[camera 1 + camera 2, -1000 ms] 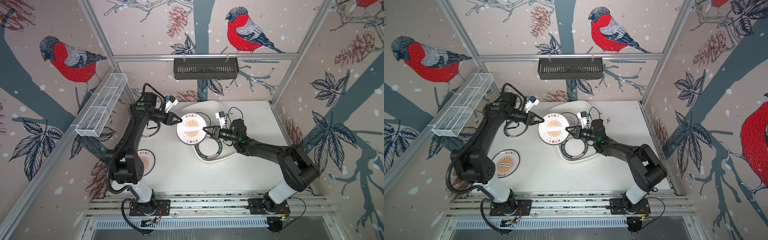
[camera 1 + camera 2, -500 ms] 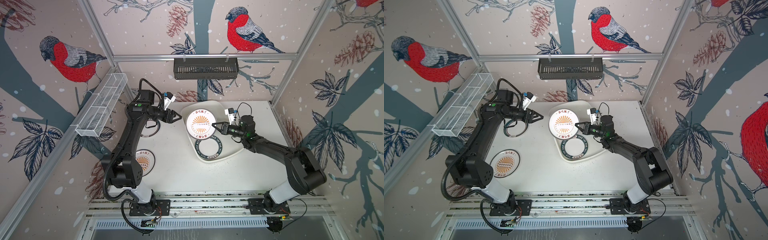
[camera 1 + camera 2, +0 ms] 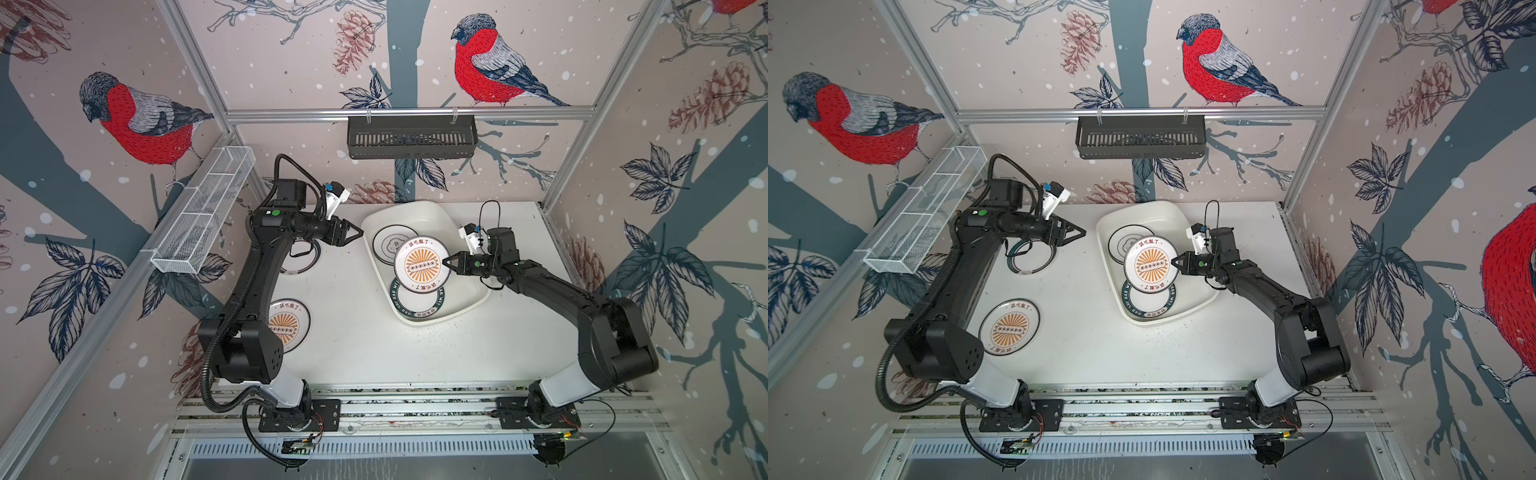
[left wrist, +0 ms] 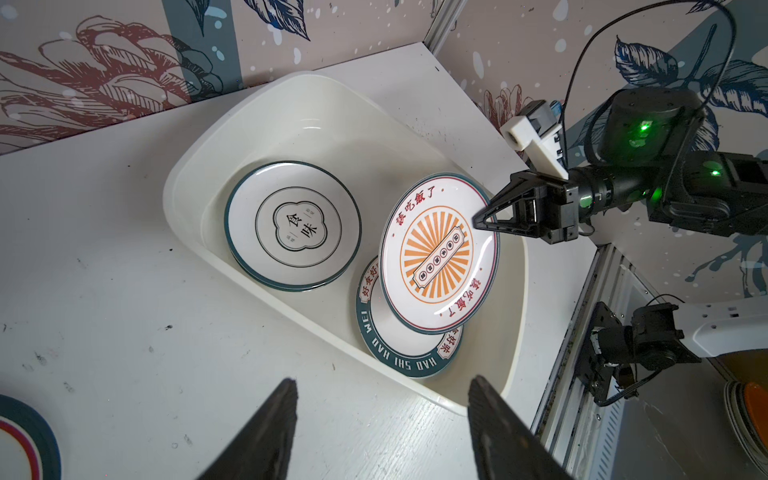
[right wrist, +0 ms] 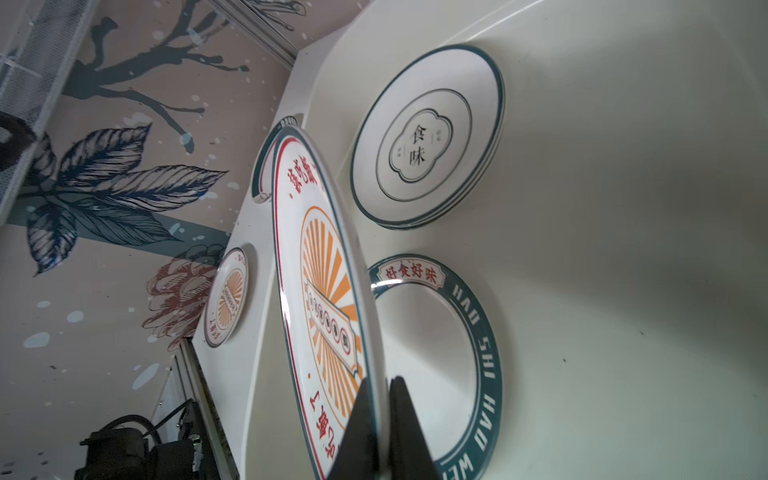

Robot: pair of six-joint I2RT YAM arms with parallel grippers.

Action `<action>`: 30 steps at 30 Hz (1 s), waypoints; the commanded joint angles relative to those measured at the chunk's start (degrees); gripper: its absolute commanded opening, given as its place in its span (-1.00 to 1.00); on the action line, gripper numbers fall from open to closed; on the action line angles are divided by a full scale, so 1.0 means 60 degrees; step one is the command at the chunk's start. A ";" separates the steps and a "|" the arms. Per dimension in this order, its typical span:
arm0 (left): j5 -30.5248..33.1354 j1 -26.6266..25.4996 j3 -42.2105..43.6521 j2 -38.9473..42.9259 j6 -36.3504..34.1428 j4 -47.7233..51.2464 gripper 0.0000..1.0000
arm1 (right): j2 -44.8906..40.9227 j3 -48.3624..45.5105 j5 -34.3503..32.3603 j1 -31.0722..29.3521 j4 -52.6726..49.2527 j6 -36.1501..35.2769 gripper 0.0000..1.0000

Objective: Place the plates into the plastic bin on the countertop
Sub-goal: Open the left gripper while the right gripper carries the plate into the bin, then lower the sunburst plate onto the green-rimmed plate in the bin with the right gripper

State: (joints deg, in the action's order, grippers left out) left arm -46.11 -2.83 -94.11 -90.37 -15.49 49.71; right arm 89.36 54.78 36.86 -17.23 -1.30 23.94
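1. The sunburst plate point(image 3: 422, 264) hangs tilted above the plastic bin point(image 3: 419, 212). It is over the lettered-band plate point(image 3: 417, 309) lying inside, with an emblem plate point(image 3: 386, 245) beside that.
2. The task looks past halfway. This plate needs lowering and release. Two more sit on the countertop point(image 3: 353, 345): a second sunburst plate point(image 3: 1010, 328) and a ringed plate point(image 3: 1034, 264) partly under the left arm point(image 3: 963, 270).
3. The right wrist view shows the right gripper point(image 5: 381, 380) pinched onto the held plate's rim. It also shows the emblem plate apparently topping a stack.
4. The left wrist view shows the left gripper point(image 4: 382, 380) spread wide, empty, outside the bin.
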 commanded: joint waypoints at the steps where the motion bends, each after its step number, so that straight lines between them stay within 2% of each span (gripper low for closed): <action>1: 0.0023 -0.0024 0.0136 0.0163 -0.0054 -0.0434 0.30 | 0.0216 0.0299 -0.0348 0.0010 -0.1112 -0.0738 -0.94; 15: -0.0129 -0.0026 0.0225 0.0201 -0.0166 -0.0264 0.30 | 0.1471 0.1308 -0.0169 -0.0028 -0.2561 -0.1497 -0.92; 19: -0.0328 -0.0026 0.0447 0.0216 0.0015 -0.0512 0.30 | 0.1776 0.1508 0.0335 0.0048 -0.2717 -0.1603 -0.91; 30: -0.0402 -0.0026 0.0390 0.0194 -0.0026 -0.0405 0.30 | 0.2263 0.1776 0.0587 0.0119 -0.2965 -0.1720 -0.85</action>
State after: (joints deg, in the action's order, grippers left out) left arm -47.42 -2.83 -91.61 -89.41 -15.22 48.34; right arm 102.43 64.64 38.13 -16.49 -18.48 14.76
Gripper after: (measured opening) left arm 0.647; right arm 0.086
